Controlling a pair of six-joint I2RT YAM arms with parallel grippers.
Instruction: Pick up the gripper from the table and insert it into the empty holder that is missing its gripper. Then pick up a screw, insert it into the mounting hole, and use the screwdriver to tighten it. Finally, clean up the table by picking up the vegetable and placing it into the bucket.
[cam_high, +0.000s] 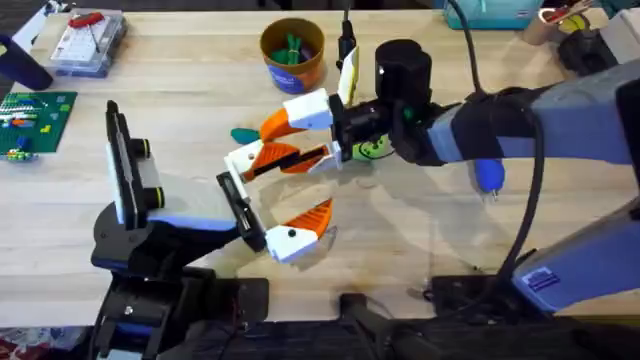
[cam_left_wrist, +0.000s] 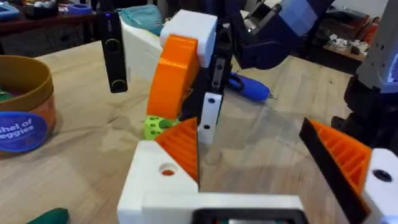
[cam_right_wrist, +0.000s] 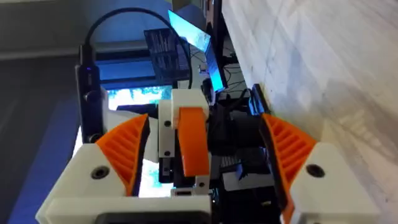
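A finger of my right gripper (cam_high: 295, 115) (cam_left_wrist: 177, 71), a white block with a smooth orange tip, hangs above the table's middle. My right gripper (cam_high: 300, 135) (cam_right_wrist: 205, 121) is rolled on its side, and nothing sits between its ribbed fingers. My left gripper (cam_high: 305, 185) (cam_left_wrist: 249, 124) stands open just in front, holding nothing. A lime-green part with holes lies under the right wrist. The bucket (cam_high: 293, 55) (cam_left_wrist: 25, 106) stands behind. The blue screwdriver (cam_high: 487, 177) (cam_left_wrist: 249, 87) lies to the right. The screw is out of view.
A teal-green piece (cam_high: 243, 133) lies left of the grippers. The black camera mount on my right wrist shows beside the bucket. A clear parts box (cam_high: 88, 42) and a green board (cam_high: 35, 115) sit at the far left.
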